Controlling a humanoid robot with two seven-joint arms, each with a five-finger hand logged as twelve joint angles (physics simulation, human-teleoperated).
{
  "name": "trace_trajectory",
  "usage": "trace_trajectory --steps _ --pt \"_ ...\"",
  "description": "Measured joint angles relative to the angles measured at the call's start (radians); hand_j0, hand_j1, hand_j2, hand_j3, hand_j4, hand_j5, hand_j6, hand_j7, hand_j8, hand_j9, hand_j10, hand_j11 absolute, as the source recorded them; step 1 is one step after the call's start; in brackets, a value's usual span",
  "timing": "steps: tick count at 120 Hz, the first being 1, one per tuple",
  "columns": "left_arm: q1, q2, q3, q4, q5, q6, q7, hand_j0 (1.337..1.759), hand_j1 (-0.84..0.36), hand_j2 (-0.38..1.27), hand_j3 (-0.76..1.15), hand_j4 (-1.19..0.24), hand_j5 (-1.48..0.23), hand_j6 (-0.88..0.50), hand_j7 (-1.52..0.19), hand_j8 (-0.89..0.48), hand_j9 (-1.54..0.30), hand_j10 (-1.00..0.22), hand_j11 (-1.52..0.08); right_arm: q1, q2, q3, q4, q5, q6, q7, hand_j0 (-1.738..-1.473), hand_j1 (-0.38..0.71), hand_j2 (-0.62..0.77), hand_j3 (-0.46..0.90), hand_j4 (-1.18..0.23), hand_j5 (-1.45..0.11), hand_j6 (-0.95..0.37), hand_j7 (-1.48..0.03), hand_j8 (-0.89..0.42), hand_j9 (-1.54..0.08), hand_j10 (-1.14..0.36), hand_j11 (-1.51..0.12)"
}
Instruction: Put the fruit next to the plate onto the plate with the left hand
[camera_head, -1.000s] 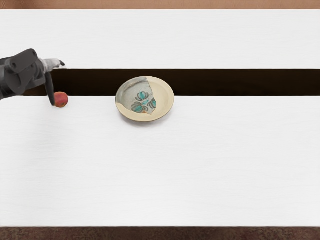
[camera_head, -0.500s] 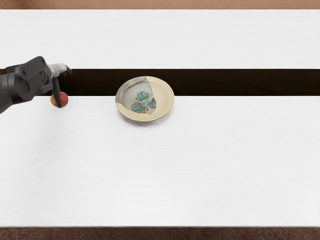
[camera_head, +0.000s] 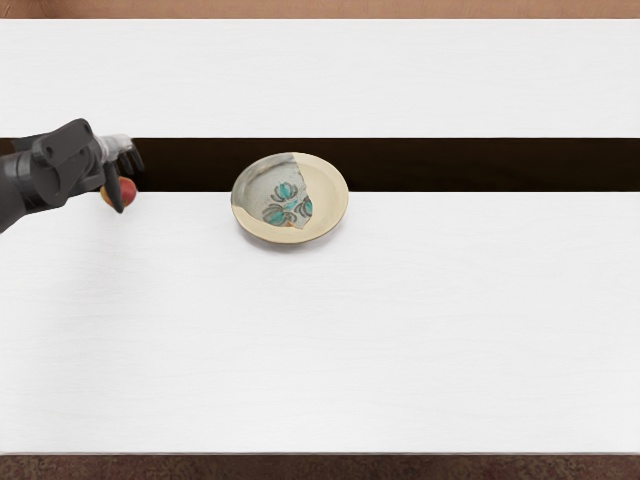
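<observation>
A small red-orange fruit (camera_head: 127, 189) sits at the far edge of the near white table, left of the plate. My left hand (camera_head: 115, 178) comes in from the left edge, its dark fingers curled over and around the fruit and hiding most of it. The cream plate (camera_head: 335, 205), with a teal pattern in its middle, lies to the right of the hand, about a plate's width away, and nothing is on it. The right arm does not show.
A dark gap (camera_head: 480, 165) runs across between the near table (camera_head: 330, 330) and a second white surface (camera_head: 330, 80) behind it. The plate overhangs this gap.
The left hand moved right onto the fruit and its fingers curled around it. The fruit now shows slightly higher in the picture and is more covered.
</observation>
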Motion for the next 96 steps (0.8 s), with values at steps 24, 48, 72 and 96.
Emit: trace_trajectory --steps 24,48,72,96 --pt "0.000 -0.006 0.010 0.000 0.000 -0.014 0.006 1.658 -0.22 0.10 0.00 -0.48 -0.63 -0.48 -0.63 -0.48 -0.63 -0.48 -0.63 0.000 0.000 0.000 0.000 0.000 0.000 0.000 -1.658 -0.35 0.00 0.00 0.00 0.00 0.00 0.00 0.00 0.00 0.00 0.00" --pt "-0.004 -0.006 0.014 0.001 0.001 -0.047 0.007 1.656 -0.36 0.23 0.00 -0.60 -0.70 -0.48 -0.70 -0.46 -0.76 -0.57 -0.75 0.000 0.000 0.000 0.000 0.000 0.000 0.000 -1.658 -0.35 0.00 0.00 0.00 0.00 0.00 0.00 0.00 0.00 0.00 0.00" --pt "-0.005 -0.005 0.014 0.001 -0.001 -0.074 0.006 1.650 -0.45 0.24 0.00 -0.70 -0.77 -0.25 -0.99 -0.38 -0.85 -0.56 -0.88 0.000 0.000 0.000 0.000 0.000 0.000 0.000 -1.658 -0.35 0.00 0.00 0.00 0.00 0.00 0.00 0.00 0.00 0.00 0.00" --pt "-0.035 0.005 -0.042 0.001 -0.007 -0.107 0.007 1.649 -0.45 0.22 0.00 -0.68 -0.86 -0.27 -0.95 -0.34 -0.90 -0.54 -0.90 0.000 0.000 0.000 0.000 0.000 0.000 0.000 -1.658 -0.35 0.00 0.00 0.00 0.00 0.00 0.00 0.00 0.00 0.00 0.00"
